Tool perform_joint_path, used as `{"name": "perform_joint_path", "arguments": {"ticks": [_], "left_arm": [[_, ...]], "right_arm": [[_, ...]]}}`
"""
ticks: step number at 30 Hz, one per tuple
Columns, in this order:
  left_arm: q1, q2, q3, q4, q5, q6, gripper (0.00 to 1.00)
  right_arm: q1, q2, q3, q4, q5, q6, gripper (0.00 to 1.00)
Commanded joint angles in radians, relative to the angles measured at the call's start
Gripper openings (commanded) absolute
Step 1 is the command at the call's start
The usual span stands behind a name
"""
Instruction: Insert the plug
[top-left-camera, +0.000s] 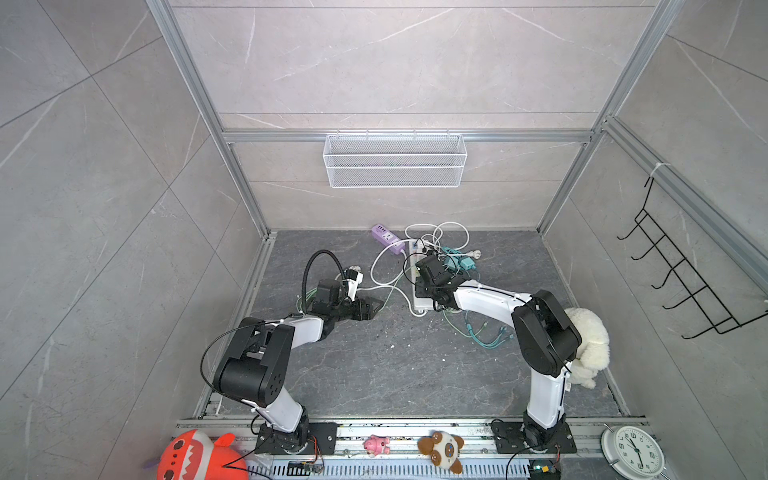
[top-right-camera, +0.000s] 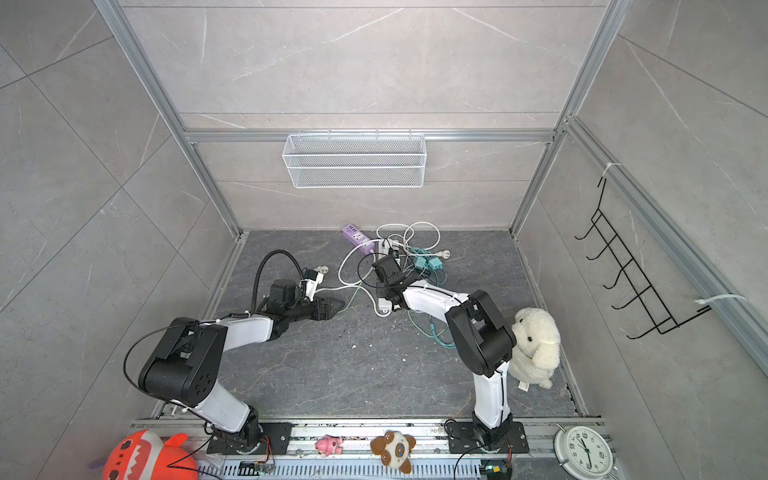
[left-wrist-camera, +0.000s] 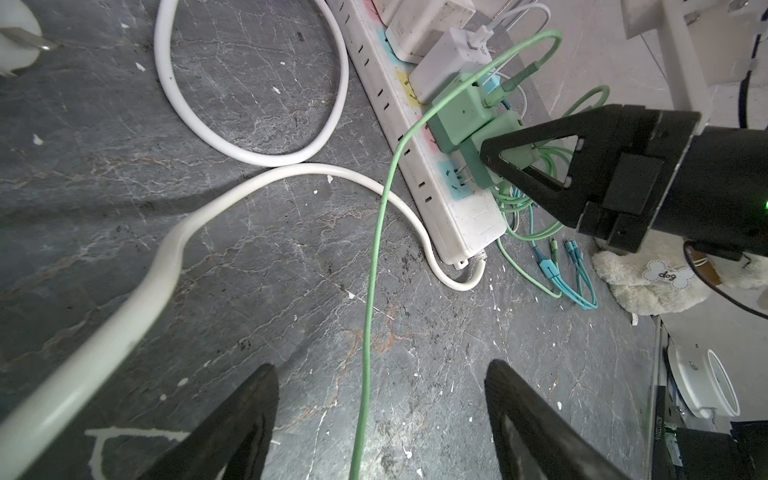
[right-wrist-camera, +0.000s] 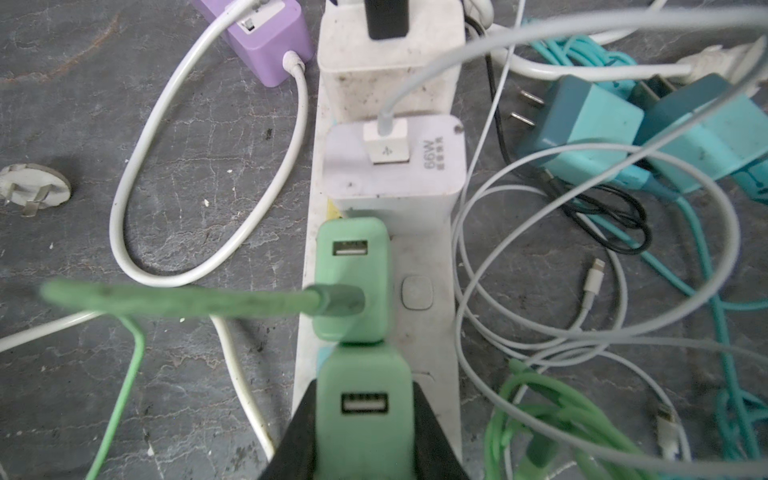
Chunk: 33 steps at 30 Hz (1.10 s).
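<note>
Plug (right-wrist-camera: 365, 432), green, gripped tightly by the right hand (left-wrist-camera: 496, 161) at the nearest socket of the white power strip (right-wrist-camera: 428, 336), prongs partly showing. Left hand (left-wrist-camera: 380, 368) hovers wide open and empty over the table (left-wrist-camera: 257, 282), left of the strip.

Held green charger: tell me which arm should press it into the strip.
Right. The right gripper is shut on the green charger, prongs at the blue-marked socket of the power strip. The left gripper hangs open, empty, away from the strip.
</note>
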Motion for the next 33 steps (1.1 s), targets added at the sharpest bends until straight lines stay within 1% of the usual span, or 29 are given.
{"name": "perform_joint_path", "arguments": {"ticks": [1, 5, 7, 9, 14, 19, 21, 26, 31, 33], "left_arm": [[0.007, 0.006, 0.015, 0.035, 0.030, 0.019, 0.80], [0.008, 0.009, 0.017, 0.036, 0.033, 0.018, 0.80], [0.008, 0.011, 0.017, 0.040, 0.036, 0.015, 0.80], [0.009, 0.008, 0.017, 0.039, 0.036, 0.014, 0.80], [0.015, 0.003, 0.011, 0.043, 0.034, 0.016, 0.80], [0.017, -0.005, 0.005, 0.046, 0.040, 0.010, 0.80], [0.018, -0.015, 0.001, 0.044, 0.040, 0.009, 0.80], [0.020, -0.042, -0.015, 0.045, 0.039, 0.009, 0.80], [0.026, -0.055, -0.024, 0.044, 0.039, 0.010, 0.80], [0.029, -0.056, -0.026, 0.047, 0.038, 0.011, 0.80]], "right_arm": [[-0.009, 0.111, -0.045, -0.108, -0.033, -0.007, 0.00], [-0.009, 0.106, -0.045, -0.134, -0.040, -0.010, 0.00], [-0.009, 0.115, -0.023, -0.179, -0.049, -0.015, 0.00], [-0.006, 0.132, 0.011, -0.267, -0.052, -0.017, 0.00], [-0.003, 0.109, -0.046, -0.300, -0.052, -0.003, 0.00], [-0.004, 0.090, -0.076, -0.305, 0.007, 0.048, 0.00], [-0.003, 0.113, -0.035, -0.374, 0.032, 0.091, 0.00], [0.013, 0.154, 0.050, -0.443, 0.051, 0.147, 0.00], [0.012, 0.182, 0.059, -0.423, 0.037, 0.158, 0.00], [0.013, 0.185, 0.047, -0.389, 0.018, 0.152, 0.00]]}}
